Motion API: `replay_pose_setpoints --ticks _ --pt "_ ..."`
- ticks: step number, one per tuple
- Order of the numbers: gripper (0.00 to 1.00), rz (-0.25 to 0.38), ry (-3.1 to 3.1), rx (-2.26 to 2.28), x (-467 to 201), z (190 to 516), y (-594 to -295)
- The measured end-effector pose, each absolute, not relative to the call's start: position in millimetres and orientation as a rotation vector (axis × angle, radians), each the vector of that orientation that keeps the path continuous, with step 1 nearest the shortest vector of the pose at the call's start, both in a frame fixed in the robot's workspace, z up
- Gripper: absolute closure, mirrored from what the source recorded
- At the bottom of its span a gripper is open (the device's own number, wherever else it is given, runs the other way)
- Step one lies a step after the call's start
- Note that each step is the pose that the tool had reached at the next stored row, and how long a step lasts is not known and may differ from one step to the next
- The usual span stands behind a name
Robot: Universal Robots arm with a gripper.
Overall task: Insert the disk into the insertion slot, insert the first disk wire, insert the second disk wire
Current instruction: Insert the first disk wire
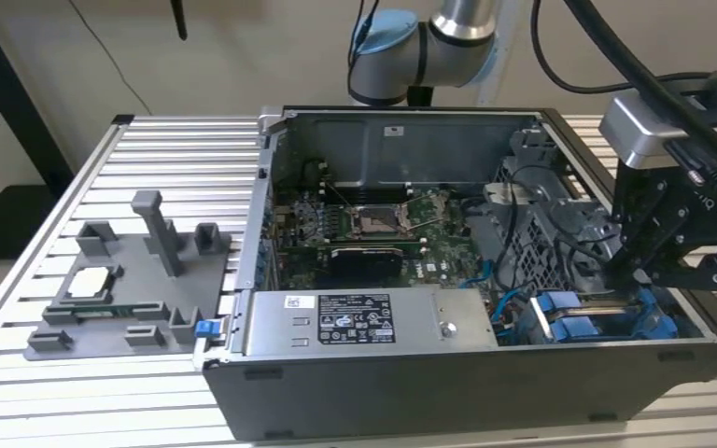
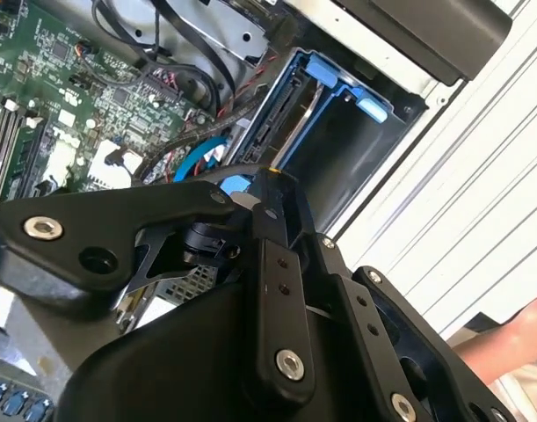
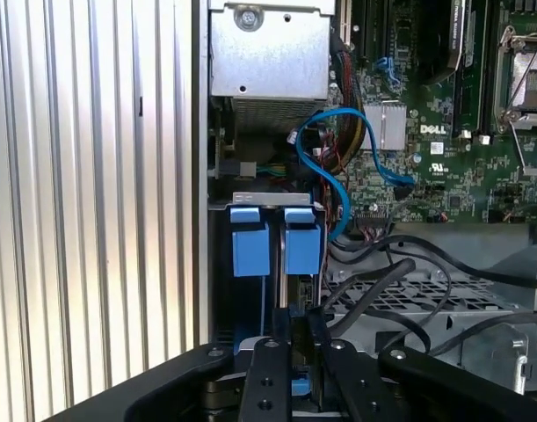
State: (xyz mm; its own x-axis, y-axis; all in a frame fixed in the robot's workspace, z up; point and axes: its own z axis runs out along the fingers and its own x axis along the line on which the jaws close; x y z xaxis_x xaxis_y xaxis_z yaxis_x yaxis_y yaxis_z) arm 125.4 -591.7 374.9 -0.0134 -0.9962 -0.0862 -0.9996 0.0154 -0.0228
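Observation:
The disk (image 2: 284,116), silver in its blue carrier, sits edge-up inside the insertion slot (image 2: 360,154) at the case's corner, its connector edge facing the motherboard. In the first wrist view the carrier's two blue tabs (image 3: 301,246) stand side by side at the slot (image 3: 222,264). My black gripper (image 1: 642,271) hangs over that bay (image 1: 589,325) at the exterior view's right. The fingers (image 2: 277,207) are drawn together, and a small blue piece of the blue disk carrier (image 2: 196,158) shows between the tips, close to the disk's connectors. The blue wire (image 3: 316,149) loops from the motherboard.
The open computer case holds a motherboard (image 1: 372,224), a silver power-supply box (image 1: 358,322) and a perforated cage (image 3: 417,290) crossed by black cables (image 3: 373,281). A grey fixture (image 1: 134,280) stands on the slatted table (image 1: 35,392). A person's hand (image 2: 514,338) is beside the case.

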Motion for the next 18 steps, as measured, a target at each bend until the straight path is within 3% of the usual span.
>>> replay_pose_setpoints --ticks 18 --pt "1.0 0.068 2.182 -2.15 129.0 371.7 -594.6"
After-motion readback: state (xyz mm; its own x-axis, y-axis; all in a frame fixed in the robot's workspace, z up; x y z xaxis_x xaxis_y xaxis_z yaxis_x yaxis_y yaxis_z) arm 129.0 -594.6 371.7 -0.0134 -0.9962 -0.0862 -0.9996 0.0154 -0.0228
